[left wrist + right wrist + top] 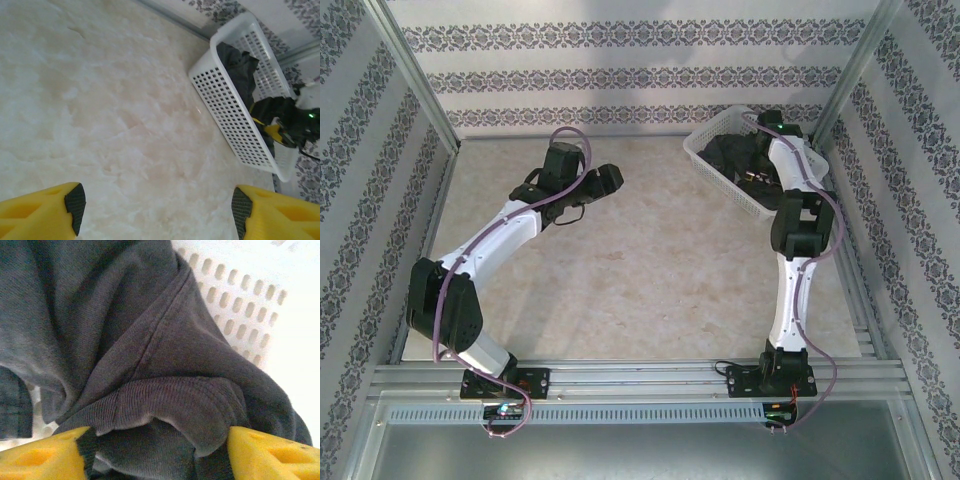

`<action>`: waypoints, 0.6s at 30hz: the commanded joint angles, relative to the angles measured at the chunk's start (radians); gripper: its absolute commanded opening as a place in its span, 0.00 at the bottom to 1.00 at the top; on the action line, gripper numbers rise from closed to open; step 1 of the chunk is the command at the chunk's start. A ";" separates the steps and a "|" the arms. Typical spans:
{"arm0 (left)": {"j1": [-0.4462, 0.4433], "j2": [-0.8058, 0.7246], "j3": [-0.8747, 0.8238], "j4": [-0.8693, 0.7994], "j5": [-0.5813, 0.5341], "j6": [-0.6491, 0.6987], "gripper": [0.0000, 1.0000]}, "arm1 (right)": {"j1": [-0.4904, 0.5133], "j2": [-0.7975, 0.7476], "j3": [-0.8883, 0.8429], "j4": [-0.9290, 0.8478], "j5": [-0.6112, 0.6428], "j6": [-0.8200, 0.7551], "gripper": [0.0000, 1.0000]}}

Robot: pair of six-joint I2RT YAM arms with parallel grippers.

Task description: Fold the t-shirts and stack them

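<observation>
- Under both arms: pale marbled tabletop [650, 270].
- Far-right corner of the tabletop: white lattice basket [708, 163], set at an angle to the back wall.
- Inside the basket: dark charcoal t-shirts [150, 340], crumpled in a heap.
- Right end effector [157, 445]: down in the basket, fingers apart either side of a ribbed fold, cloth touching both; firm grip or not, cannot tell.
- Left end effector [157, 202]: jaws wide, nothing between them, above the tabletop, well apart from the basket.

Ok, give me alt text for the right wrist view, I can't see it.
The right claw, jaws apart, straddles a ribbed fold of a crumpled dark grey t-shirt. The shirt lies in the white lattice basket, whose perforated wall shows at upper right.
</observation>
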 commanded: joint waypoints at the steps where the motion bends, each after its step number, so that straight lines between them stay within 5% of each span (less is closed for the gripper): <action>1: -0.021 -0.036 0.013 0.025 0.037 -0.021 0.75 | -0.002 0.048 0.083 -0.087 -0.043 0.025 0.58; 7: -0.021 -0.089 0.003 0.003 0.003 -0.011 0.69 | -0.002 -0.013 0.081 -0.022 -0.023 0.044 0.03; 18: -0.020 -0.165 -0.035 -0.068 -0.101 0.031 0.69 | 0.009 -0.478 0.050 0.296 -0.043 0.054 0.00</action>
